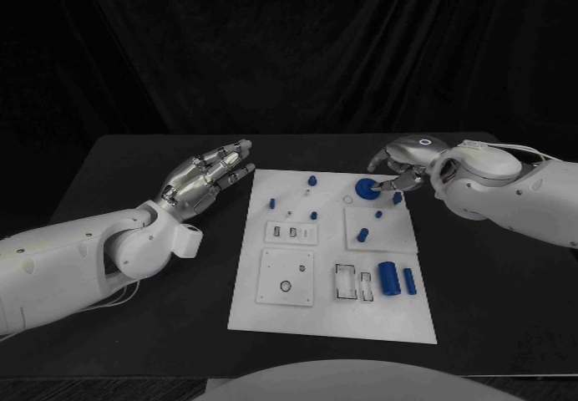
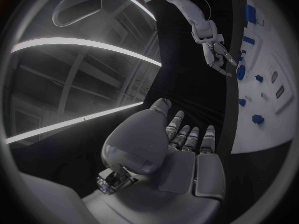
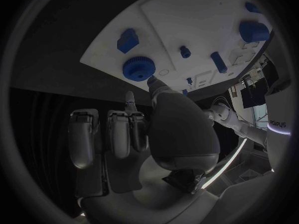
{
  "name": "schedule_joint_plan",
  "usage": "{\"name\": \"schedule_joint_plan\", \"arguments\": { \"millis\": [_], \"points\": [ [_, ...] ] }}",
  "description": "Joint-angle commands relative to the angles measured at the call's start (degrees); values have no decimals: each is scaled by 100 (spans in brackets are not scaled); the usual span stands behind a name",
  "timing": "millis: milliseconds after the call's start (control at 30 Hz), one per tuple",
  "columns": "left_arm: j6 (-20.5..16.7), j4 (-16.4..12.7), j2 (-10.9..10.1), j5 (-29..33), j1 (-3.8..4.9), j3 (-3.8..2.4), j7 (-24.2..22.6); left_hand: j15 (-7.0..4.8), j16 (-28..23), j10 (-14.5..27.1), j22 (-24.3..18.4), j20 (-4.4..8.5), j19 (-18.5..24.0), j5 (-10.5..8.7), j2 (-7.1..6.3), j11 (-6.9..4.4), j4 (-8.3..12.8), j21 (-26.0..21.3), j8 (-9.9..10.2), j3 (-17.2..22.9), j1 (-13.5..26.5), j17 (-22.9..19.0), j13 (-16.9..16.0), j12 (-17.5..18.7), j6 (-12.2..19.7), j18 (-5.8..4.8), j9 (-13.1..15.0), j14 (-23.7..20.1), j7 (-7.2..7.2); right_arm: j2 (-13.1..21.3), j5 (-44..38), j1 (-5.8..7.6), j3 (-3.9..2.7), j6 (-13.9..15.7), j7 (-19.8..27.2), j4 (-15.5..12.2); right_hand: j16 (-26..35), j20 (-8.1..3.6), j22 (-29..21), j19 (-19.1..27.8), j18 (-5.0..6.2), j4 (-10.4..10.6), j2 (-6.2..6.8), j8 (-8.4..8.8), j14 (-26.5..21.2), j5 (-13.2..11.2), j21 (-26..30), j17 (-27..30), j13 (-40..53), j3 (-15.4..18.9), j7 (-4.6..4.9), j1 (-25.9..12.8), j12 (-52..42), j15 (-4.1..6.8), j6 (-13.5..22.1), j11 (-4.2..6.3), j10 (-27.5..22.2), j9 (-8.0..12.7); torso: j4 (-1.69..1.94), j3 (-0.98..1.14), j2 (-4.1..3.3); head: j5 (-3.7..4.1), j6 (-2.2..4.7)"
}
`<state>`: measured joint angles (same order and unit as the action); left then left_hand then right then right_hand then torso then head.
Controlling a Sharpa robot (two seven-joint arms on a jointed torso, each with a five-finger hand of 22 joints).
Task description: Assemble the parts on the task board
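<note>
The task board lies mid-table, blue parts scattered over it. The head view shows the right hand at the board's far right corner, over a round blue knurled part — contact unclear there. The right wrist view resolves it: one fingertip touches the part's edge, the other fingers mostly curled in and grasping nothing. The left hand hovers off the board's left edge, palm sideways, fingers extended and slightly apart, holding nothing — the left wrist view agrees.
</note>
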<state>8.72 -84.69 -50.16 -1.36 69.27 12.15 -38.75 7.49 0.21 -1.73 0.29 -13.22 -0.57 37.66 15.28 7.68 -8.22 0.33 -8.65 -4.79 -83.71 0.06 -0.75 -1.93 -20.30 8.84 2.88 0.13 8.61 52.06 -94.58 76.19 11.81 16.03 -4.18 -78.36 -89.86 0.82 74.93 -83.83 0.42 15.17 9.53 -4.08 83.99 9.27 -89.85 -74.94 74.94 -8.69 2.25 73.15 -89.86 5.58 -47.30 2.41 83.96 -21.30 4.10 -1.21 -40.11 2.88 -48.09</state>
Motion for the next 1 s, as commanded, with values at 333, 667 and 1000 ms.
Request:
{"name": "schedule_joint_plan", "arguments": {
  "millis": [333, 667, 1000],
  "points": [
    [97, -32, -11, -9, 10, -5, -97, 37, -21, -13, 9, -54, 0, 34, 10, 36, 11, 14, -38, 33, -58, -6, -8, -33, -40, 111, 5, -13, 92, -81, 9, -61, -2, 22, -17, 74, -14, 13, 1507, -617, -42, 139, 44, -28, 601, 26, -15, -1506, 1506, 43, 25, 151, -14, -8, -152, -9, 604, 89, -12, -3, -10, 18, -38],
    [111, -43, -12, -9, 9, -5, -100, 42, -21, -13, 9, -60, -1, 35, 15, 38, 21, 15, -46, 50, -61, -6, -8, -33, -52, 110, 6, -13, 93, -169, 9, -128, -2, 7, -17, 162, -14, 44, 1507, -617, -42, 49, -79, -61, 601, 537, -15, -1506, 1506, -52, 66, 369, -14, -40, -259, -46, 604, 125, -1, -2, -11, 42, -77],
    [115, -68, -23, -9, 9, -5, -96, 42, -21, -13, 9, -60, -1, 35, 15, 38, 21, 15, -46, 50, -61, -6, -8, -33, -52, 110, 6, -13, 93, -275, 9, -189, -3, -114, -34, 314, -14, 59, 1507, -617, -42, 45, -90, -93, 601, 516, -15, -1506, 1506, -44, 112, 366, -14, -62, -334, -77, 604, 124, 2, 0, -5, 29, -109]
  ]
}}
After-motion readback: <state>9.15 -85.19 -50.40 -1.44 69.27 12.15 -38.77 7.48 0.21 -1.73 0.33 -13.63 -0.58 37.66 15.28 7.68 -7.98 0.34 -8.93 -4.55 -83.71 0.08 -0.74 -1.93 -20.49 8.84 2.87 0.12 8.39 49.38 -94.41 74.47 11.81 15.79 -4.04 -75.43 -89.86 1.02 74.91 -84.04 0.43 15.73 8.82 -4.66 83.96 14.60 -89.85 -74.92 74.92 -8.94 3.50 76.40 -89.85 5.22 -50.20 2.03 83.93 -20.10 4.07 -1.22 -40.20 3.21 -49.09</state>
